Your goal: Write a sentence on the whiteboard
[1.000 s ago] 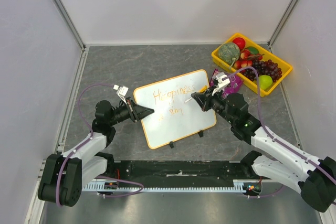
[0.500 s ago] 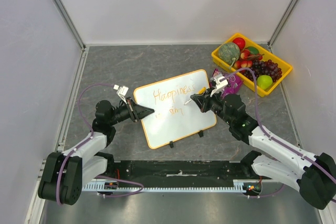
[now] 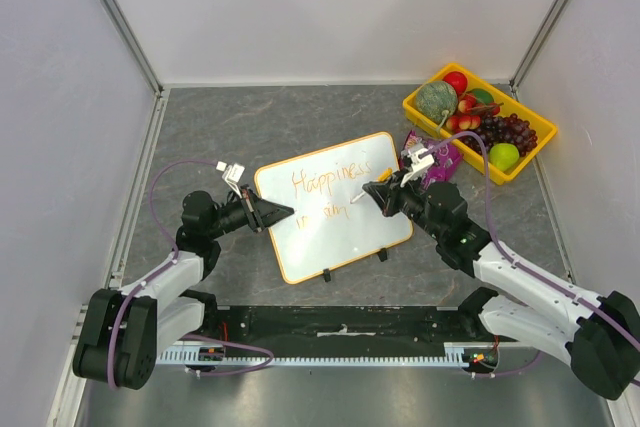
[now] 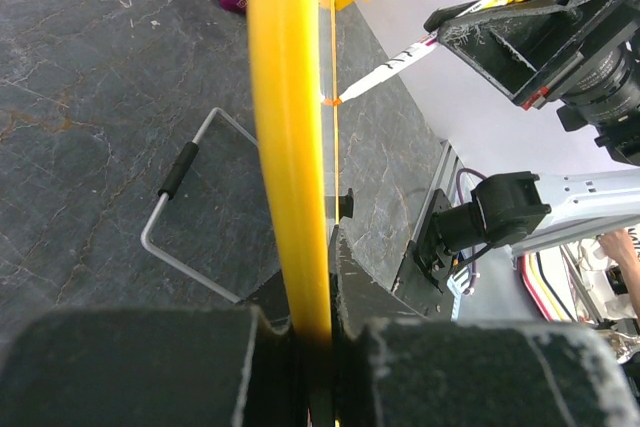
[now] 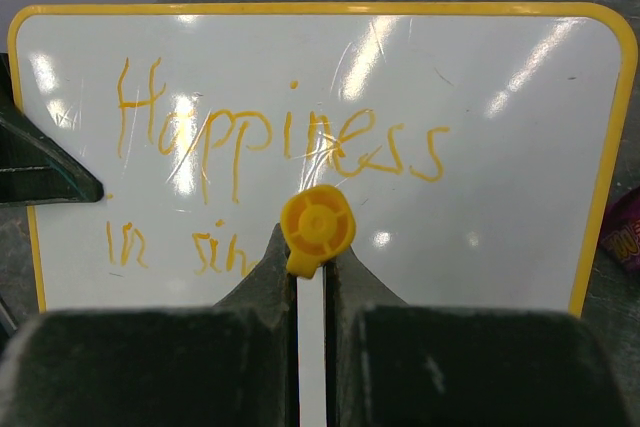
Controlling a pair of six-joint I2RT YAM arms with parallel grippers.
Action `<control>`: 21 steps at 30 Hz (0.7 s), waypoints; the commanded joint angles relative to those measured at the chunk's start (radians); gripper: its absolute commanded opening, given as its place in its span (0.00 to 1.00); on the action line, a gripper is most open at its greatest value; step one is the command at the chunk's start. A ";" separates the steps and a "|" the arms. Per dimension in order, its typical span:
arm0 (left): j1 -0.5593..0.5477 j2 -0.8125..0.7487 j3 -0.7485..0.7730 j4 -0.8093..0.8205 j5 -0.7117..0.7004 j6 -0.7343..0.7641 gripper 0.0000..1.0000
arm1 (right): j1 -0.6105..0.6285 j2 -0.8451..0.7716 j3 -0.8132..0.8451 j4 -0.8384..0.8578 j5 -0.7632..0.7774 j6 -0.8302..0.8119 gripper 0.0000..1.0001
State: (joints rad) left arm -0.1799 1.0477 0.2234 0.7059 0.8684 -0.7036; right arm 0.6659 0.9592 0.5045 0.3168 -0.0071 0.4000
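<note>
**Writing state.** The sentence (image 5: 285,147) stands unfinished: the first line reads "Happiness", and the second breaks off after roughly "in sin". The last stroke sits directly ahead of the right pincer (image 5: 310,257) and slightly to its left, partly hidden behind the fingers.

**Board.** The whiteboard (image 3: 335,237) lies between the two pincers. Its long axis runs from the left pincer (image 3: 280,212) toward the right one. The bare surface for the rest of the word extends from the marker tip away from the left pincer, under "ness".

**Tool.** The marker (image 4: 430,42) points from the right pincer into the board face. In the left wrist view its orange tip appears to touch the surface.

**Pincers.** The right pincer is closed on the marker, whose yellow end cap faces the wrist camera. The left pincer is clamped on the board's yellow rim (image 4: 290,147) at the edge farthest from the right arm.

**Coming move.** Judged from this layout, the right arm must carry the tip sideways along the board's long axis, away from the left pincer. The left pincer holds the board up above the table (image 3: 250,122).
</note>
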 commanded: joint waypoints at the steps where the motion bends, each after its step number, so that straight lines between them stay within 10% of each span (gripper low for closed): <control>1: 0.002 0.020 -0.024 -0.065 -0.032 0.156 0.02 | 0.004 -0.008 -0.027 -0.039 0.010 -0.012 0.00; 21: 0.000 0.025 -0.024 -0.056 -0.031 0.154 0.02 | 0.009 -0.099 -0.017 -0.107 -0.050 0.016 0.00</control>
State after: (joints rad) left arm -0.1799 1.0496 0.2234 0.7101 0.8696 -0.7059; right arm 0.6724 0.8822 0.4412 0.2279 -0.0742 0.4091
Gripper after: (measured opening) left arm 0.085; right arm 0.074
